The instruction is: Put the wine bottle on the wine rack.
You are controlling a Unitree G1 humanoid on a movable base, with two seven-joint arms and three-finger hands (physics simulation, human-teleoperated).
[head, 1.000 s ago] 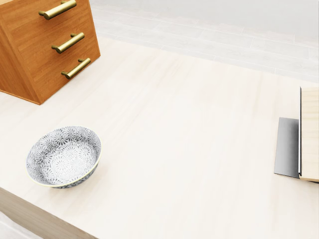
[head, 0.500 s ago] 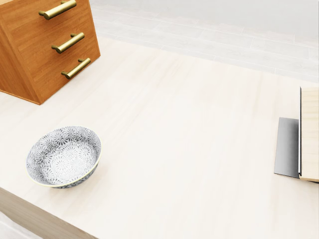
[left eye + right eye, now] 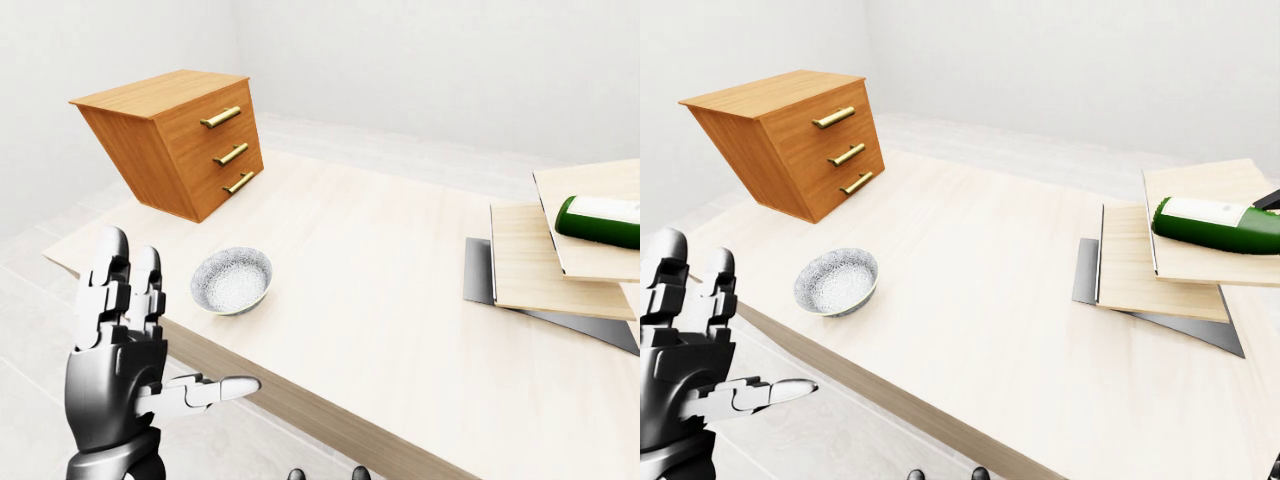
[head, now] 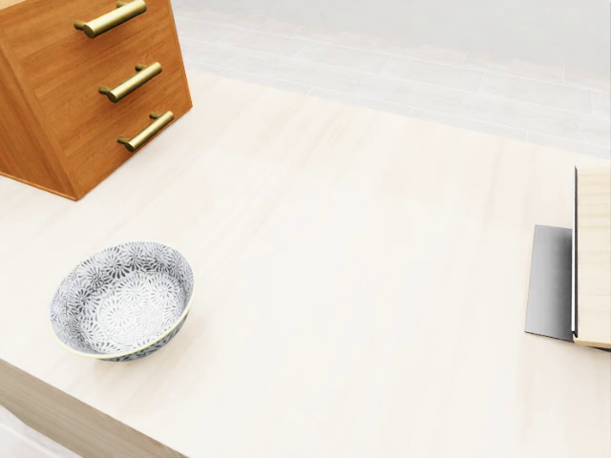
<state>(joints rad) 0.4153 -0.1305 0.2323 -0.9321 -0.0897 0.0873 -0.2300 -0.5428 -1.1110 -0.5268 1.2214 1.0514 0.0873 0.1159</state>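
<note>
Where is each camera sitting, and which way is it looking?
Head view: on the head, looking down at the table, bowl and drawer chest; no body shows.
Left-eye view: on the head, looking out across the table; left hand raised, fingers open.
Right-eye view: beside it, nearly the same; shows the wine bottle lying on stacked boards.
All three share bowl and chest.

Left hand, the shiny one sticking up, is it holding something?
No. The left hand is empty, fingers spread open, apart from the bowl. The wine bottle lies on the stacked boards at the right, untouched. The right hand is out of view.
</note>
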